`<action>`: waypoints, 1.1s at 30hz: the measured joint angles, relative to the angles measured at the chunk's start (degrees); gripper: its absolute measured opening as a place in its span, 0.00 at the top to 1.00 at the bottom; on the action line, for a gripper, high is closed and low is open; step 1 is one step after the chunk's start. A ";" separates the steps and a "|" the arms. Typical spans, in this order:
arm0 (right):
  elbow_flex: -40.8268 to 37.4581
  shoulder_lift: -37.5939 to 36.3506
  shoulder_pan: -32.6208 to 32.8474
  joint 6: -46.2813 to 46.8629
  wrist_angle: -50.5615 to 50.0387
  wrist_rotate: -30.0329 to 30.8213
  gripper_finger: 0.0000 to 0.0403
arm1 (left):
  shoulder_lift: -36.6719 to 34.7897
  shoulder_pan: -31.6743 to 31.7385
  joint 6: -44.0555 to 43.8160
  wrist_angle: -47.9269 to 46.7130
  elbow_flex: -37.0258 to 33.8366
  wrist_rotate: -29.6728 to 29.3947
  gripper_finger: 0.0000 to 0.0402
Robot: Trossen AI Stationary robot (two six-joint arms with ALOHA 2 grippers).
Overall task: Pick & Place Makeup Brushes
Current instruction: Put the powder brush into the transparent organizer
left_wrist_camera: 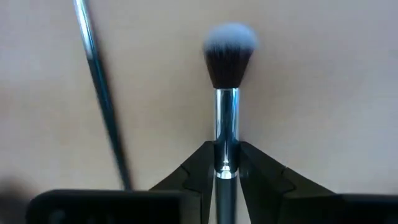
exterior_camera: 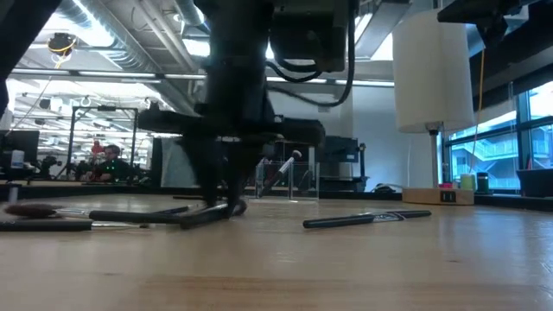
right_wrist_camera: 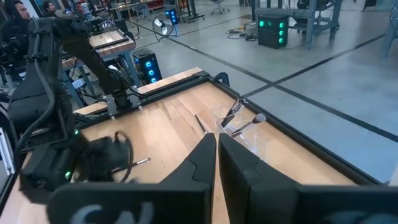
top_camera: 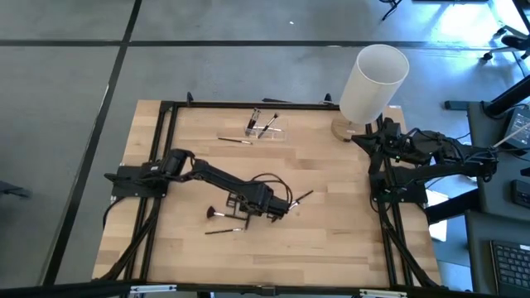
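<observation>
Left wrist view, left gripper (left_wrist_camera: 225,163) clamping makeup brush (left_wrist_camera: 227,81)

Grey floor (top_camera: 248,21) crossed by dark lines; white lamp (top_camera: 373,83) at the table's two o'clock; windows (exterior_camera: 505,151) at three o'clock; ceiling lights (exterior_camera: 95,17) overhead.

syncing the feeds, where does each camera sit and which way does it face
High: above, looking straight down on the table, both arms, lamp.
Low: table height, looking level across loose brushes to the room; an arm drops in.
Left wrist: looks down past the left gripper, fingers shut on a fluffy brush.
Right wrist: from the table's edge, past the shut right gripper across the table.
Shared: high and right wrist both show the clear holder.
</observation>
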 joint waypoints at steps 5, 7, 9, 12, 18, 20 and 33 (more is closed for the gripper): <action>-0.01 0.00 0.00 -1.01 0.02 0.02 0.95 | -5.60 2.10 1.87 0.19 0.06 -19.13 0.85; 0.01 -0.01 0.00 -1.32 0.27 0.02 0.95 | -7.57 3.29 5.87 0.95 0.11 -26.31 0.85; 0.01 -0.20 0.00 -1.86 0.89 0.02 0.95 | -9.45 5.18 12.86 2.35 0.11 -34.89 0.86; 0.01 -0.47 0.00 -4.24 1.79 0.07 0.95 | -11.31 8.26 29.16 7.56 0.15 -48.80 0.86; 0.01 -0.52 -0.01 -7.30 2.16 5.05 0.95 | -11.01 18.65 52.89 26.87 0.16 -50.92 0.85; 0.01 -0.52 -0.02 -7.40 1.99 6.52 0.95 | -10.65 22.61 59.70 32.42 0.16 -44.57 0.85; 0.01 -0.54 -0.01 -8.46 -0.94 7.58 0.95 | -9.67 32.18 69.23 37.09 0.18 -32.04 0.85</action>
